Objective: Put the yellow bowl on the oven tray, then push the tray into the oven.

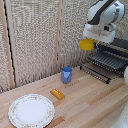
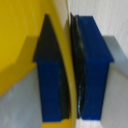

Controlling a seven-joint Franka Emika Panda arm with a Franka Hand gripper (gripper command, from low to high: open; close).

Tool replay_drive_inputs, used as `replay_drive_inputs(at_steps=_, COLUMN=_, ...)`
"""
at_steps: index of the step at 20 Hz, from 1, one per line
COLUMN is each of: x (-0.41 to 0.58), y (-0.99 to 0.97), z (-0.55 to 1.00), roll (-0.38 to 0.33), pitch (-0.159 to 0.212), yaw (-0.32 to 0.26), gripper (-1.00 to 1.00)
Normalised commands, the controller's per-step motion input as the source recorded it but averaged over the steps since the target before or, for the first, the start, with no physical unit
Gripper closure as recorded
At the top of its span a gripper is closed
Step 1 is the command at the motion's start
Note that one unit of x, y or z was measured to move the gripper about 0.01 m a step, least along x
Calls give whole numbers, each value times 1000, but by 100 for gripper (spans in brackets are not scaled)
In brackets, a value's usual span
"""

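In the exterior view the grabber [image 1: 90, 41] carries the yellow dish [image 1: 87, 45] in the air, just short of the baking sheet [image 1: 107, 61], whose dark wire bars jut from the oven at the counter's [image 1: 85, 97] far edge. The carry is in hand; next the dish must be lowered level onto the bars.

In the wrist view the blue, blocky fingers [image 2: 95, 65] are clamped on the dish's thin, glossy rim.
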Motion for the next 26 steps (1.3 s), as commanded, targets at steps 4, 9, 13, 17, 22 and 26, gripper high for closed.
replay_drive_inputs(at_steps=4, x=18, y=-784, z=93, roll=0, pitch=0, yaw=-148, gripper=100)
replay_drive_inputs(at_steps=9, x=0, y=-830, z=22, roll=3, pitch=10, yaw=-128, gripper=100)
replay_drive_inputs(at_steps=13, x=0, y=-883, z=-38, roll=34, pitch=20, yaw=-84, gripper=100)
replay_drive_inputs(at_steps=17, x=4, y=-874, z=-81, roll=39, pitch=16, yaw=-76, gripper=100)
replay_drive_inputs(at_steps=22, x=41, y=-604, z=-117, roll=19, pitch=12, yaw=-19, gripper=100)
replay_drive_inputs(at_steps=26, x=46, y=-354, z=-131, roll=4, pitch=15, yaw=0, gripper=100)
